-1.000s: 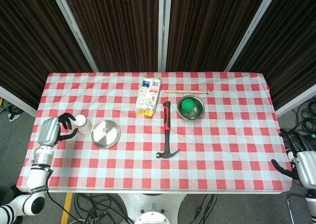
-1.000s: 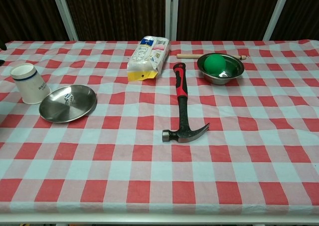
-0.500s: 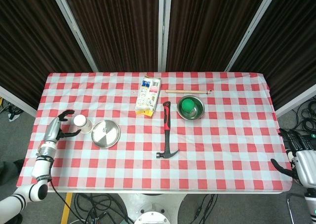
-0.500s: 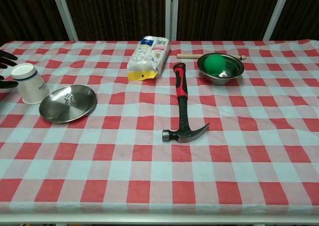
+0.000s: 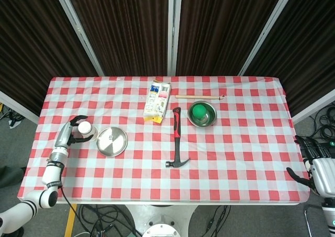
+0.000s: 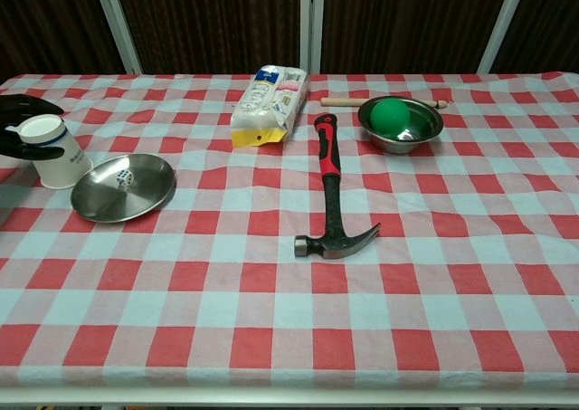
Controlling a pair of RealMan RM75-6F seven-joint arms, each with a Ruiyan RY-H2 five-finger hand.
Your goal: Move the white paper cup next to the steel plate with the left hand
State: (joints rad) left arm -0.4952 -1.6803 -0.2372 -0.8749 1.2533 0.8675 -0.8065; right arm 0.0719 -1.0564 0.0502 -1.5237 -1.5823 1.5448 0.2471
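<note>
Here left hand (image 5: pixel 69 133) fingers (image 6: pixel 20 104) flank white paper cup (image 6: pixel 51 151) beside steel plate (image 6: pixel 123 186).

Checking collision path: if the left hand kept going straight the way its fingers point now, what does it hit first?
The white paper cup. The left hand has its fingers curved around the cup, apparently touching it already. Just past the cup lies the steel plate, next in that line.

Leftovers on the checkered table (image 5: pixel 246 158)
Hammer (image 5: pixel 177 138) at center; snack packet (image 5: pixel 157 101) above; green ball (image 5: pixel 199 112) inside bowl (image 5: pixel 202 114); wooden stick (image 5: pixel 199 96) behind.
</note>
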